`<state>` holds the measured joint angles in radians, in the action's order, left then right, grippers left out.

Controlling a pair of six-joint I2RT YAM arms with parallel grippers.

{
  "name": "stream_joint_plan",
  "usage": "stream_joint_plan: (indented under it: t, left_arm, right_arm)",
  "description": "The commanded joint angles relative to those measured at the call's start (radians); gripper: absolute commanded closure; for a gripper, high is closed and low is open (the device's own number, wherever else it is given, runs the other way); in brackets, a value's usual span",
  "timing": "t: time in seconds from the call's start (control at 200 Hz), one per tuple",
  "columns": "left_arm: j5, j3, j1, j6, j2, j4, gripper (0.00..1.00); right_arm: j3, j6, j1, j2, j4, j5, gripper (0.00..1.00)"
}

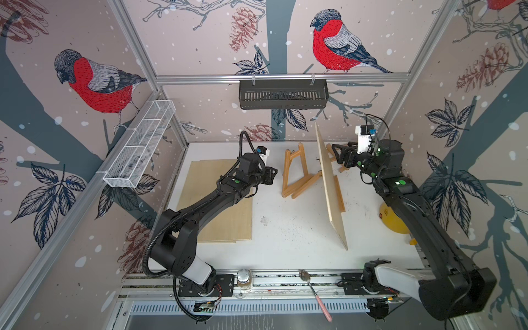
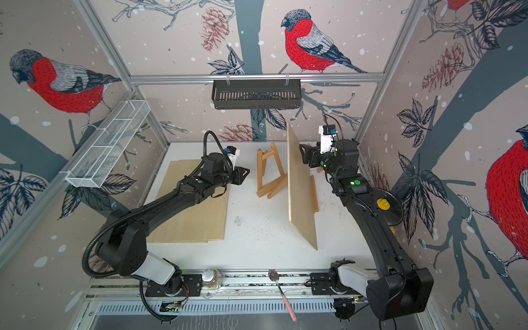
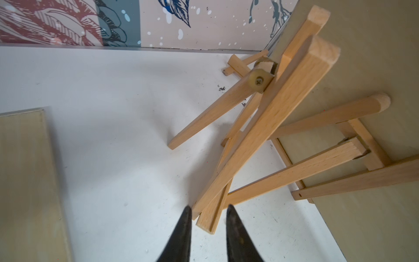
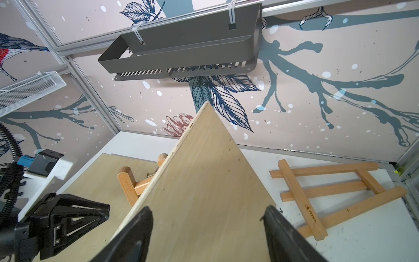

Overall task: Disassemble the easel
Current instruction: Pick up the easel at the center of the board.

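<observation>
easel [image 1: 285, 174] stands mid-desk [image 1: 285, 243] toward the far edge, board [image 1: 330, 185] leaning on it. my left pincer [image 3: 207, 211], tips slightly apart and empty, is nearer, just short of a foot; that leg runs away from it. right pincer [image 4: 208, 208] gapes wide, facing the board.

White worktop [image 2: 257, 228], scuffed.
- Wooden easel [image 2: 267, 171], standing, A-frame with rear leg spread, near the back middle.
- Plywood board [image 2: 300, 194], on edge, tilted, just beside the easel.
- Wooden slat frame [image 2: 314, 194], mostly hidden behind that board.
- Plywood sheets [image 2: 197, 217], flat, under the left arm.
- Left claw [image 2: 246, 172], near the easel, apart from it.
- Right claw [image 2: 303, 153], close to the board's upper part.
- Black slotted basket [image 2: 255, 95] on the back rail; white mesh basket [image 2: 105, 151] on the side rail.
- Front rail: jar [image 2: 210, 278], pink-handled spoon [image 2: 281, 291].
</observation>
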<state>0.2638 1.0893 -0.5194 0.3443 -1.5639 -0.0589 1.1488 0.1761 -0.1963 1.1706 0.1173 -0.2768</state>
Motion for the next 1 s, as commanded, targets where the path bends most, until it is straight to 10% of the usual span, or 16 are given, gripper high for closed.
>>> stream_joint_plan:
  t: [0.0, 0.66, 0.78, 0.815, 0.996]
  left_arm:
    - [0.076, 0.029, -0.017, 0.016, -0.042, -0.112, 0.72]
    - [-0.045, 0.090, -0.072, -0.019, -0.118, -0.071, 0.69]
    - [-0.014, 0.046, -0.072, -0.046, -0.092, -0.113, 0.37]
    - [-0.002, 0.034, -0.072, -0.053, -0.088, -0.127, 0.05]
    - [-0.099, 0.043, -0.073, -0.024, -0.098, -0.112, 0.03]
  right_arm:
    - [0.008, -0.018, -0.005, -0.002, -0.001, 0.020, 0.22]
    - [0.002, -0.032, -0.005, 0.029, -0.011, 0.030, 0.20]
    - [-0.001, -0.027, -0.005, 0.036, -0.022, 0.025, 0.20]
    - [-0.001, -0.026, -0.006, 0.039, -0.024, 0.023, 0.20]
    - [0.002, -0.024, -0.006, 0.040, -0.022, 0.020, 0.20]
